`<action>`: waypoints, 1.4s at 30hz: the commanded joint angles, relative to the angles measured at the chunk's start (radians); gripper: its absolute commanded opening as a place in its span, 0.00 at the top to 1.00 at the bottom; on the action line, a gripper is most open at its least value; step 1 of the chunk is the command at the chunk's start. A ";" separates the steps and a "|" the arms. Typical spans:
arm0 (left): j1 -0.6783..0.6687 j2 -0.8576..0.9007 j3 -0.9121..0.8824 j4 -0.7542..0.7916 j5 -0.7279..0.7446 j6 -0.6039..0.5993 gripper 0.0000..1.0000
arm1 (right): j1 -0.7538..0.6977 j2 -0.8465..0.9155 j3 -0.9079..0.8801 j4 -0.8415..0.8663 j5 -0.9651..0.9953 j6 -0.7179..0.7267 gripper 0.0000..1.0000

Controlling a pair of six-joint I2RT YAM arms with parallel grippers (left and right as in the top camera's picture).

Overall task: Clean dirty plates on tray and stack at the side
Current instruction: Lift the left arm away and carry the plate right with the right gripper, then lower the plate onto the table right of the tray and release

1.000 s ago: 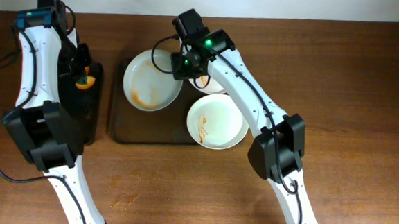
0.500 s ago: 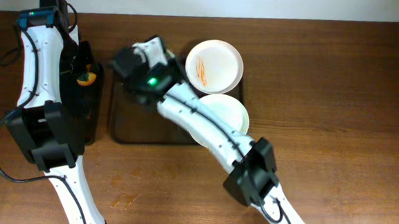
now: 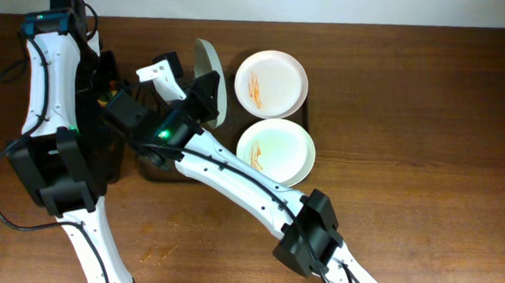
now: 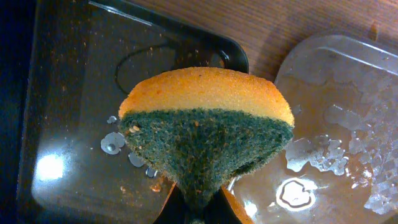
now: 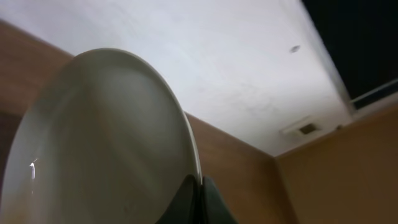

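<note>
My right gripper (image 5: 199, 194) is shut on the rim of a white plate (image 5: 99, 143) and holds it tipped on edge above the brown tray's (image 3: 232, 114) left half; the plate shows in the overhead view (image 3: 210, 67). Two dirty white plates lie on the tray: a rear one with orange streaks (image 3: 271, 81) and a front one with an orange smear (image 3: 276, 152). My left gripper (image 4: 199, 208) is shut on an orange sponge with a green scouring face (image 4: 208, 134), above a wet black tray (image 4: 68, 124).
A clear plastic container with water (image 4: 339, 124) stands right of the black tray. The black tray (image 3: 111, 155) sits left of the brown tray. My right arm (image 3: 233, 171) crosses the brown tray's front. Bare wooden table (image 3: 429, 126) lies to the right.
My right arm has swung left, lifting the left plate off the brown tray and tipping it on edge. The rear plate is uncovered. My left arm has stayed put.
</note>
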 commanded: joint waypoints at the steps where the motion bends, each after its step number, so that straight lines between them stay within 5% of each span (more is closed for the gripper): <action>1: 0.000 -0.008 0.009 0.013 0.024 0.012 0.99 | -0.048 -0.076 0.030 -0.022 -0.288 0.005 0.96; 5: -0.002 -0.008 0.009 0.032 0.042 0.013 0.99 | -0.172 -0.156 0.032 -0.045 -0.704 0.005 0.96; 12: -0.055 -0.008 0.009 0.055 0.108 0.013 1.00 | -0.639 -0.266 0.032 -0.253 -1.334 0.004 0.96; 17: -0.119 -0.008 0.009 0.092 0.101 0.013 0.99 | -0.958 -0.242 0.019 -0.374 -1.350 -0.041 0.96; 23: -0.134 -0.008 0.009 0.138 0.101 0.013 1.00 | -1.166 -0.207 -0.107 -0.386 -1.349 -0.101 0.96; 29: -0.135 -0.008 0.009 0.150 0.101 0.013 0.99 | -1.230 -0.207 -0.342 -0.244 -1.378 -0.100 0.96; 42: -0.177 -0.008 0.009 0.151 0.101 0.013 1.00 | -1.113 -0.224 -0.364 -0.280 -1.705 -0.113 0.81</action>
